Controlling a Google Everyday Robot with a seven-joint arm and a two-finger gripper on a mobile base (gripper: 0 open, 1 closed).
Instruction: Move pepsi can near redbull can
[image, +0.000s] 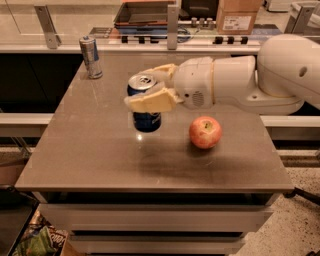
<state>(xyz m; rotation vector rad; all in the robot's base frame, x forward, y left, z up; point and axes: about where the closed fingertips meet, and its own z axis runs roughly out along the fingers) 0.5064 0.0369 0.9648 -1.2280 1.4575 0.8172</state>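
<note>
One grey table (100, 165) fills most of what we see. Over its right edge the white arm (280, 70) reaches in toward the table's middle. There the gripper (141, 89) has its two tan fingers closed around the pepsi can (146, 121), one in front and one behind, gripping it near the silver top. The can is upright over the table's centre; its base is clear of the surface. The apple (205, 132) rests on the table right of centre. The redbull can (91, 57) stands at the table's far left corner.
</note>
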